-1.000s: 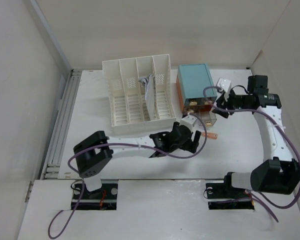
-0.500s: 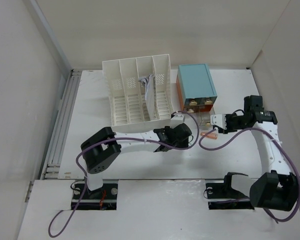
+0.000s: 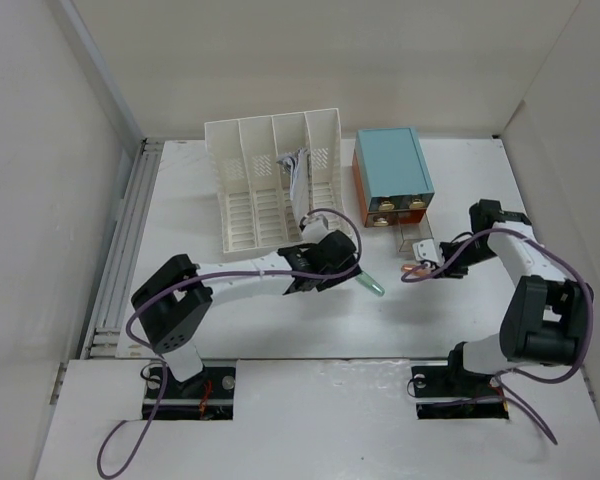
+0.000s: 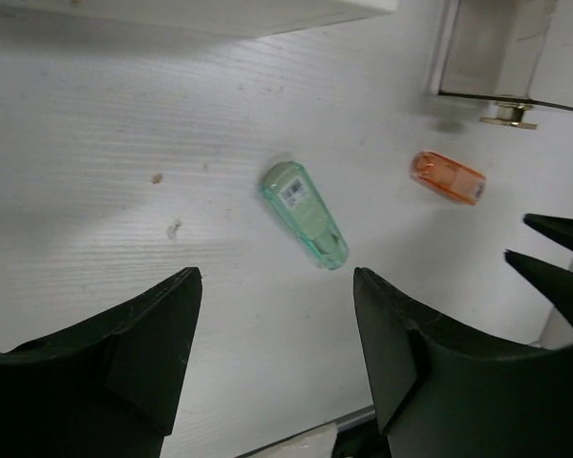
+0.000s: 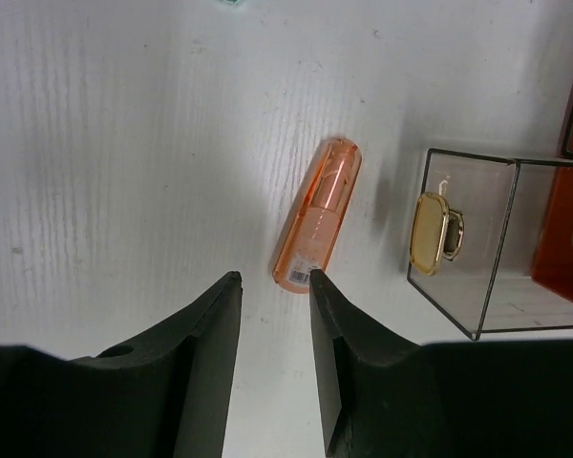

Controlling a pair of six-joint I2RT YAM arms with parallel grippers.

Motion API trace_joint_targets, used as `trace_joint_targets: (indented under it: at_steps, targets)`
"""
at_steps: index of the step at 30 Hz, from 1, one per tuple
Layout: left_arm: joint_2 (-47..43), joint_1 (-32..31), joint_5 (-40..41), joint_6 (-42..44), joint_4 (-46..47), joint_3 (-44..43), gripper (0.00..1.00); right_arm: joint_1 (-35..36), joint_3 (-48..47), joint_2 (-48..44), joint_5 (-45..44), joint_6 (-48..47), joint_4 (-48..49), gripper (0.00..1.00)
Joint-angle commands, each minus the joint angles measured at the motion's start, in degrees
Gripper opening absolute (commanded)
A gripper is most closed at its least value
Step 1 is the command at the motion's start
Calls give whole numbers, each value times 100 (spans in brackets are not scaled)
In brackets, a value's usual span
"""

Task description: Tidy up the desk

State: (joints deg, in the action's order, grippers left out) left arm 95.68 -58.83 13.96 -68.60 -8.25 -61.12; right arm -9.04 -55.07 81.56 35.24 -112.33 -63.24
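Top external: desk [image 3: 230, 320] fills centre of frame, white, matte, carrying all else. File rack [image 3: 270, 195] upper centre-left; teal-topped box [image 3: 390, 165] w/ orange drawers just right of it. Clear drawer [image 3: 412, 240] pulled out below box. Left gripper [image 3: 354, 272] mid-frame, green capsule [image 3: 371, 285] at its lower right, flat on desk. Right gripper [image 3: 432, 262] right of centre, orange capsule [image 3: 411, 268] just left of its tips.

Left wrist: jaws wide, empty. Green capsule beyond tips, apart from both fingers.

Right wrist: jaws at narrow gap, nothing between. Orange capsule flat on desk, near end right at one fingertip; contact unclear. Gold knob [image 5: 435, 229] on clear drawer front, right of capsule.
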Motion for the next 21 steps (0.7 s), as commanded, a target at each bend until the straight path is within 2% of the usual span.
trace_joint_targets:
  at_steps: [1,9,14,21]
  targets:
    - [74,-41,-77,-382,-46,-453,62,-37,31,-96,70,-1651,47,40]
    - [293,-94,-130,-716,60,-874,65,-37,154,246,-114,-1055,655,45]
    - [232,-94,-16,-848,121,-682,65,16,269,352,-166,-615,1295,45]
    - [-14,-94,99,-901,175,-506,65,78,382,694,-228,-246,1595,45]
